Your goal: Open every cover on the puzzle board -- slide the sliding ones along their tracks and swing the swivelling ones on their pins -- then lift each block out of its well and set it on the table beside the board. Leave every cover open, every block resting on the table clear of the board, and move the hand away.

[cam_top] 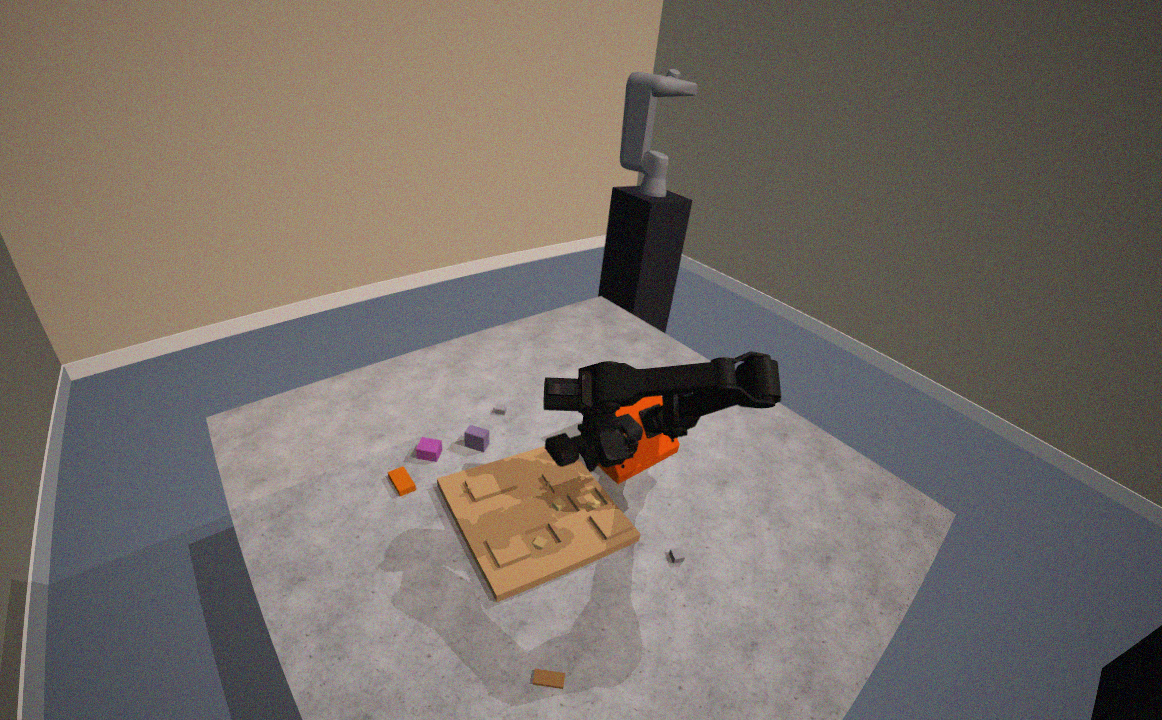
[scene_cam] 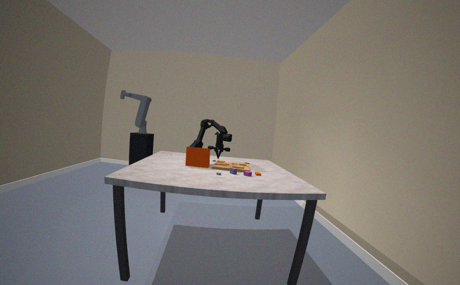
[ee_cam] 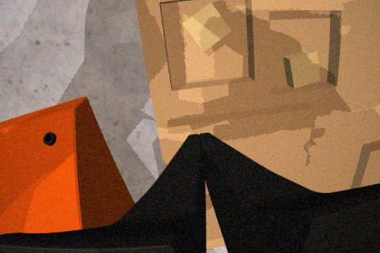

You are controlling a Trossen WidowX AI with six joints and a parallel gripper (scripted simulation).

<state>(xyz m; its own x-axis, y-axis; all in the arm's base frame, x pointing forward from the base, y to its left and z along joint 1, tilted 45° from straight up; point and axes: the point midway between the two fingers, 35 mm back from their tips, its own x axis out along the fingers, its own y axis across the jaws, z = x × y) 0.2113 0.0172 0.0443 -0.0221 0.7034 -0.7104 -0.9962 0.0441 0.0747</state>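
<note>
The wooden puzzle board (cam_top: 527,575) (scene_cam: 230,169) lies on the table. One pale yellow block (cam_top: 594,501) (ee_cam: 206,28) sits turned in an uncovered well. A second pale block (cam_top: 556,506) (ee_cam: 302,72) sits in the uncovered well beside it. A third pale block (cam_top: 540,541) shows in another well. Wood-coloured covers stand slightly proud of the board, one cover (cam_top: 483,486) at the far left, one cover (cam_top: 506,550) at the near left and one cover (cam_top: 608,523) at the right. My gripper (scene_cam: 218,156) (ee_cam: 199,143) is shut and empty above the board; its fingertips are hidden in the top view.
An orange box (cam_top: 657,452) (scene_cam: 197,157) (ee_cam: 43,174) stands close beside the board. A purple block (cam_top: 477,437) (scene_cam: 233,171), a magenta block (cam_top: 428,448) (scene_cam: 247,173) and an orange slab (cam_top: 401,480) (scene_cam: 257,173) lie beyond its far side. A brown slab (cam_top: 547,678) and a grey piece (cam_top: 674,556) lie elsewhere.
</note>
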